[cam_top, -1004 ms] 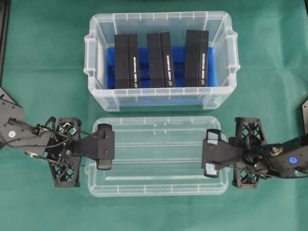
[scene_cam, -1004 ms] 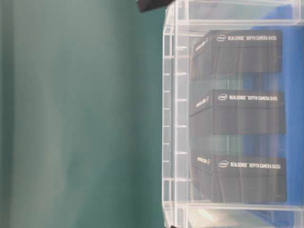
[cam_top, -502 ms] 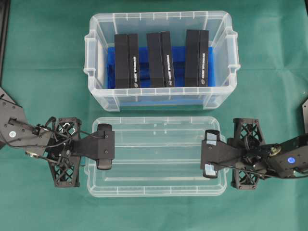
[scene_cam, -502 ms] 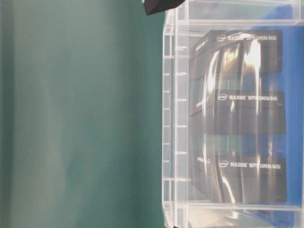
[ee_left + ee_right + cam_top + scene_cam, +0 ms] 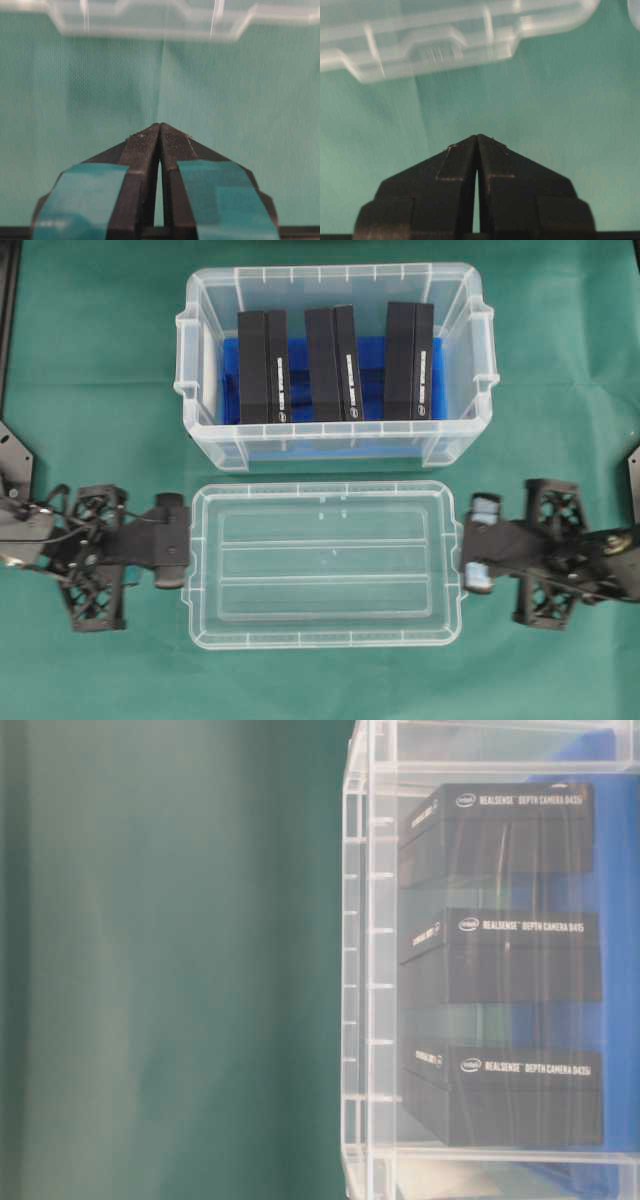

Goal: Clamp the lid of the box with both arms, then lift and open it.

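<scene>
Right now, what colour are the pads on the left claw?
Teal, on the left claw; clearest in the left wrist view.

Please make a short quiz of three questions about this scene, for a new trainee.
1. True or false: the flat clear plastic lid rests on the deep clear plastic box.
2. How many upright black cases stand inside the box?
3. The left gripper and the right gripper are: A) clamped on the lid, B) shut, apart from the lid, C) wide open.

Key: 1 false, it lies on the green cloth; 2 three; 3 B.
</scene>
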### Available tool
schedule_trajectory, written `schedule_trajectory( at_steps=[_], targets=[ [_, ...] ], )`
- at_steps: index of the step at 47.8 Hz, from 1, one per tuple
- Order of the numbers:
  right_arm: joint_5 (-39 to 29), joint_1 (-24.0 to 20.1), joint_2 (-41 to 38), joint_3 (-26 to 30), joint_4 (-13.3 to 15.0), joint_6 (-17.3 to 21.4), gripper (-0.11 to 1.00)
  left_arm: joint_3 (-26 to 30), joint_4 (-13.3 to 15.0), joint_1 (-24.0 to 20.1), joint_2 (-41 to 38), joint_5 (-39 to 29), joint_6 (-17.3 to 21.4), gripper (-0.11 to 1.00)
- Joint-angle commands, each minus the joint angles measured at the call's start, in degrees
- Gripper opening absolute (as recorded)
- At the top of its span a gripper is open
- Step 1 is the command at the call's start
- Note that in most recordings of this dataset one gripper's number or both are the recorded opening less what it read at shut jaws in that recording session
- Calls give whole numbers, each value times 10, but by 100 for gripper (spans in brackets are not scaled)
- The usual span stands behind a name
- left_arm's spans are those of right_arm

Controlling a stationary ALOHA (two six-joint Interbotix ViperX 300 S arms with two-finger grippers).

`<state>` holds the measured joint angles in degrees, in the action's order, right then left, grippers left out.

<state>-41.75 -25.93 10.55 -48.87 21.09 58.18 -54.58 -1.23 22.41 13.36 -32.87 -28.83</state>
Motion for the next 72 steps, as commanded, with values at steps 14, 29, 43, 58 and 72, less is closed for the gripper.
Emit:
schedule_trajectory(
  at_steps=[14, 29, 43, 58, 72],
  targets=[
    [2, -16, 46, -23, 8, 33, 0, -18, -4, 19, 47, -1, -16, 1],
    [-34, -32, 66, 52, 8, 33, 0, 44, -4, 41, 61, -21, -13, 1],
    [-96, -60, 84, 145, 12, 32, 0, 142, -14, 87, 69, -76, -10, 1],
    [-98, -60, 94, 159, 67, 30, 0, 159, -20, 76, 81, -87, -6, 1],
    [-97, -53, 154, 184, 199, 30, 0, 192, -129, 52, 150, -83, 33, 1]
  ],
)
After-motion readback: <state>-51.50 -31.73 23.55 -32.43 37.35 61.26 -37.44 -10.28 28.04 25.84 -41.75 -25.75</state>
